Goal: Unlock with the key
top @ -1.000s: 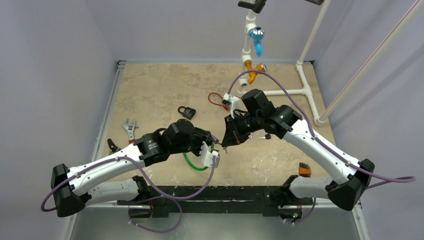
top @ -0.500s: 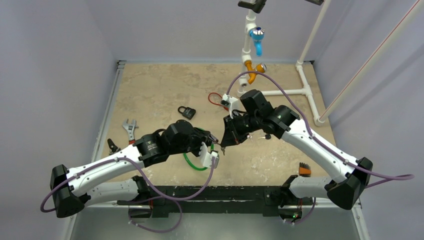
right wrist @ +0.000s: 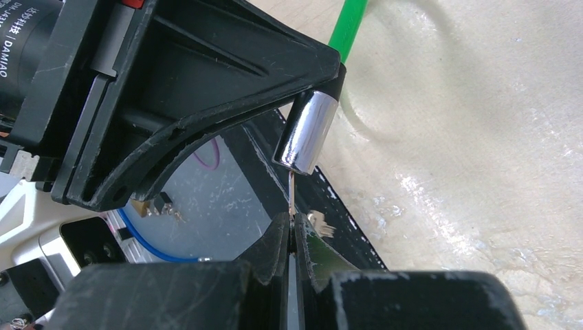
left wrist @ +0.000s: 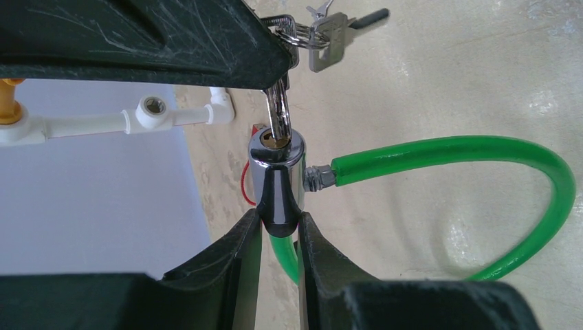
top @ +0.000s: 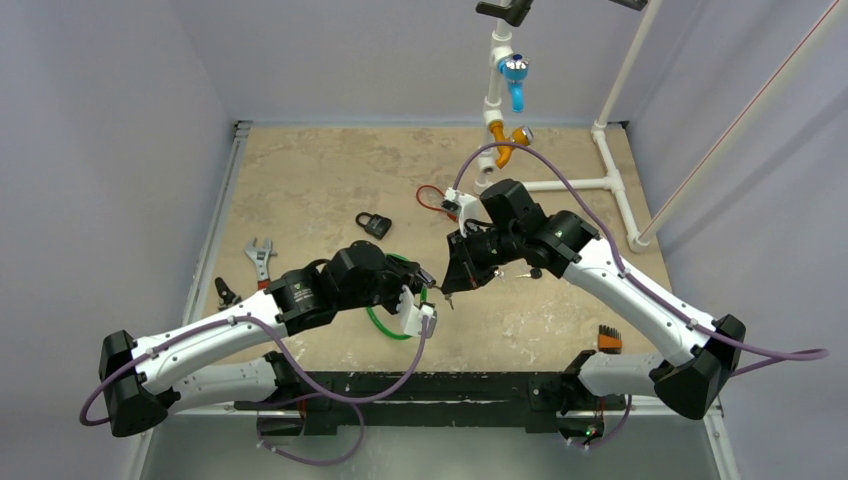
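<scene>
My left gripper point(left wrist: 278, 227) is shut on the black end of a chrome lock cylinder point(left wrist: 275, 161) with a green cable loop point(left wrist: 481, 151) attached; it also shows in the right wrist view point(right wrist: 307, 130). My right gripper point(right wrist: 292, 230) is shut on the small silver key point(right wrist: 291, 196). The key's blade point(left wrist: 277, 117) stands in the keyhole at the cylinder's end. Spare keys on a ring point(left wrist: 323, 38) hang beside it. In the top view the two grippers point(top: 418, 290) point(top: 452, 285) meet tip to tip above the table's middle, over the green loop point(top: 385, 325).
A black padlock point(top: 373, 224) lies behind the left arm, a wrench point(top: 261, 258) at the left edge, a red-cabled lock point(top: 435, 200) behind the right arm. White pipework point(top: 570, 184) with valves stands at the back right. An orange-handled brush point(top: 609, 340) lies near front right.
The right gripper shifted slightly down between the oldest frame and now; since half a second ago nothing has visibly moved.
</scene>
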`<move>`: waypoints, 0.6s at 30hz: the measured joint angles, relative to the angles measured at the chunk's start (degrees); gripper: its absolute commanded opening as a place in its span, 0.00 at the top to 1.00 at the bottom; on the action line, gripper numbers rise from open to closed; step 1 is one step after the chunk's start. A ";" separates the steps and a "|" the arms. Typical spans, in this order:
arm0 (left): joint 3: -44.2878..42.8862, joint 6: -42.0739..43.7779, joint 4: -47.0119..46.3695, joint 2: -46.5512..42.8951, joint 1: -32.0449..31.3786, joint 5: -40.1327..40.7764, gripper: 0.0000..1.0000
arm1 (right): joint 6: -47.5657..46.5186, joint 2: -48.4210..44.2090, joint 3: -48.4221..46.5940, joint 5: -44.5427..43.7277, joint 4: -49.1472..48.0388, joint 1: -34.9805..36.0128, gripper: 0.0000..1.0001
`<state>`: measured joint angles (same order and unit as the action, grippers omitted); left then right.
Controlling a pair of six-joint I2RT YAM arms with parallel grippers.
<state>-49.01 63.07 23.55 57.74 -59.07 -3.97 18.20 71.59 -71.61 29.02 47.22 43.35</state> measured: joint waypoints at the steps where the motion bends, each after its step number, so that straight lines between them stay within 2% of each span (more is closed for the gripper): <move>1: 0.02 0.07 0.00 0.00 0.00 0.02 1.00 | 0.00 -0.02 0.02 -0.02 0.00 -0.02 1.00; 18: 0.02 0.17 0.02 -0.02 0.00 0.79 1.00 | 0.55 -0.09 0.90 0.07 -1.14 -2.10 1.00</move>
<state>-48.99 63.24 23.57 57.71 -59.07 -3.18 18.74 71.50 -70.72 29.08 46.09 41.25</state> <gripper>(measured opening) 0.210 0.008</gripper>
